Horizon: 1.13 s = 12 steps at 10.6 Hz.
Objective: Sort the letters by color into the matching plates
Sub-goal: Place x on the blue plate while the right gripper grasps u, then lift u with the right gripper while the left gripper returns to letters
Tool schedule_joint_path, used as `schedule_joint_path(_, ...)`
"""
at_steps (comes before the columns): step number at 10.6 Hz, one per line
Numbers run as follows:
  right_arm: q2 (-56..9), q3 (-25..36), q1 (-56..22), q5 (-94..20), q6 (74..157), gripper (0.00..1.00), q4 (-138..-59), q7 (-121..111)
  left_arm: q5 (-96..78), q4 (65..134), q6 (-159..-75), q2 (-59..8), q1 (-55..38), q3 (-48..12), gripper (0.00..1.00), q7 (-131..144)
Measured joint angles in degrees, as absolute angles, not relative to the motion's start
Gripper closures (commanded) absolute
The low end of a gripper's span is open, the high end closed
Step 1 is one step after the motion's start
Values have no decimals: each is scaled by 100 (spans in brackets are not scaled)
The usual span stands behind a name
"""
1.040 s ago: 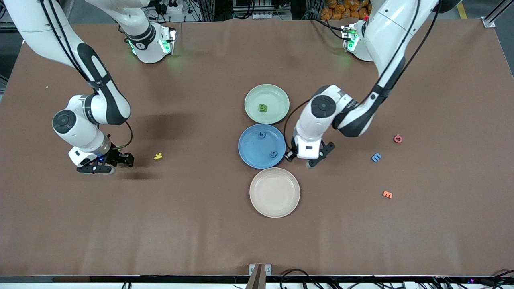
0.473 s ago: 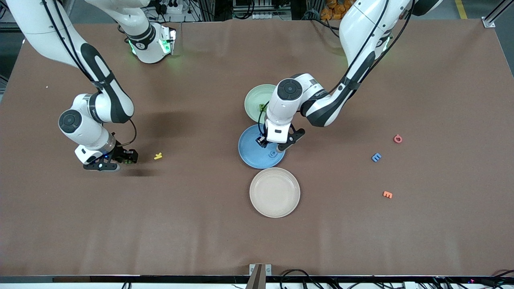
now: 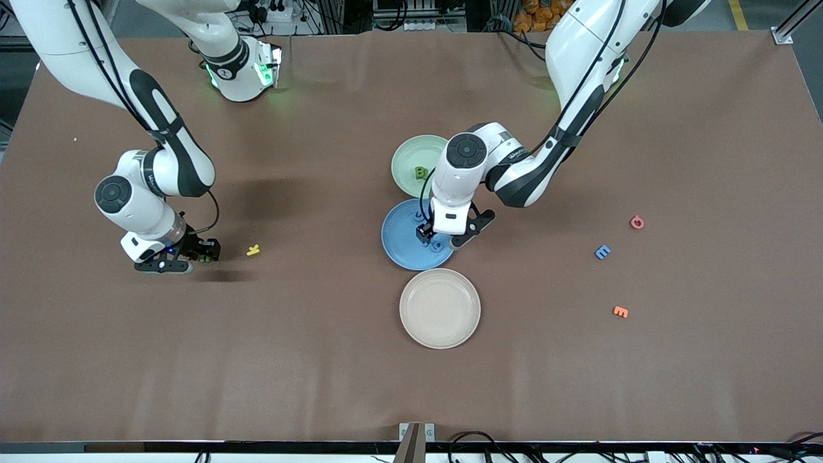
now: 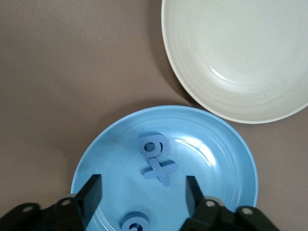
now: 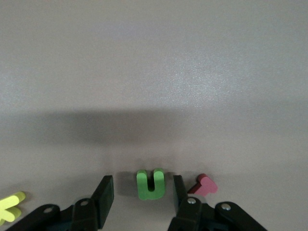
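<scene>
The right gripper's [image 5: 139, 197] fingers stand spread around a green U letter [image 5: 150, 184] on the table, nothing pinched; they should close squarely, missing the dark red letter [image 5: 203, 184] just beside. The left gripper's [image 4: 143, 195] fingers hang spread and empty over the blue plate [image 4: 231, 163], where a blue X letter [image 4: 160, 171] lies among other blue letters; it should lift straight up.

We note brown table cover [image 3: 321, 354]. Plates: pale mint green plate [image 3: 408, 161], medium blue plate [image 3: 398, 244], cream plate [image 3: 440, 308]. Three blue letters [image 4: 155, 147] in blue plate. Green U [image 5: 150, 184], dark red letter [image 5: 204, 184], yellow letter [image 3: 253, 250]. Blue E [image 3: 602, 252], orange E [image 3: 620, 312], red letter [image 3: 636, 222]. Arms white, black grippers.
</scene>
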<state>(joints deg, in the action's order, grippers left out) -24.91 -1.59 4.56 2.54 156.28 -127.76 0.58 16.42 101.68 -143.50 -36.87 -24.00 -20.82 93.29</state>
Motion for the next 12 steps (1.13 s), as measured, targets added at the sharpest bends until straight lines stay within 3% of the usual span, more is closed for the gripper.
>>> schedule_joint_path(4,-2493,-159,457,248,15628,46,-12781,58,1772,10098,-14166,-3682,-2301,-1957,0,9102)
schedule_joint_path(8,-2503,-157,460,246,15640,54,-12788,58,1804,10045,-13386,-3463,-1705,-1940,0,7476)
schedule_joint_path(10,-2545,-155,462,245,15716,70,-12792,58,1804,10041,-13125,-3309,-1360,-1940,0,6763)
schedule_joint_path(12,-2575,-154,462,244,15757,93,-12790,58,1804,10044,-12918,-3199,-1007,-1943,0,6223)
